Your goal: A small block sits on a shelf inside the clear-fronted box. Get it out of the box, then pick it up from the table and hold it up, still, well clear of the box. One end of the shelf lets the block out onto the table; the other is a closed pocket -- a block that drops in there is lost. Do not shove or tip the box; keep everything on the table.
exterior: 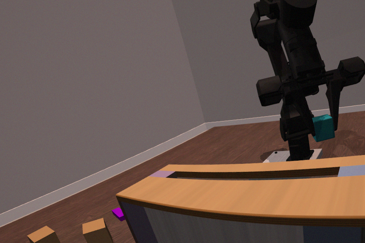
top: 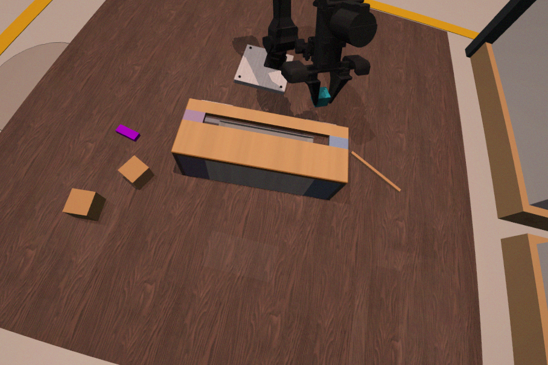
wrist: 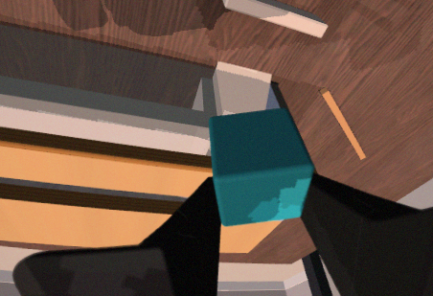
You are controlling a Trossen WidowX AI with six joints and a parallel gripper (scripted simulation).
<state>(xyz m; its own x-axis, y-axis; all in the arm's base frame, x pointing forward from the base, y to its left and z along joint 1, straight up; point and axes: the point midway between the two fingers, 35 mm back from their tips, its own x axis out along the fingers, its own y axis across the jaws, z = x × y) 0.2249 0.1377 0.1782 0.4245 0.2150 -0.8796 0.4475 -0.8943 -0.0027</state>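
The black fingers (exterior: 324,128) pinch the teal block (exterior: 323,127), lifted above the bench (top: 265,263) behind the box (top: 261,152), toward its far edge.

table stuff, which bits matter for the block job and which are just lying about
Job: teal block, held in the gripper; box.

Lying about: purple piece; two tan cubes; thin stick.

- A purple tile (top: 127,131) lies flat beyond two tan wooden cubes (top: 133,169) (top: 79,202).
- A thin wooden stick (top: 375,171) rests on the dark tabletop (top: 248,272).
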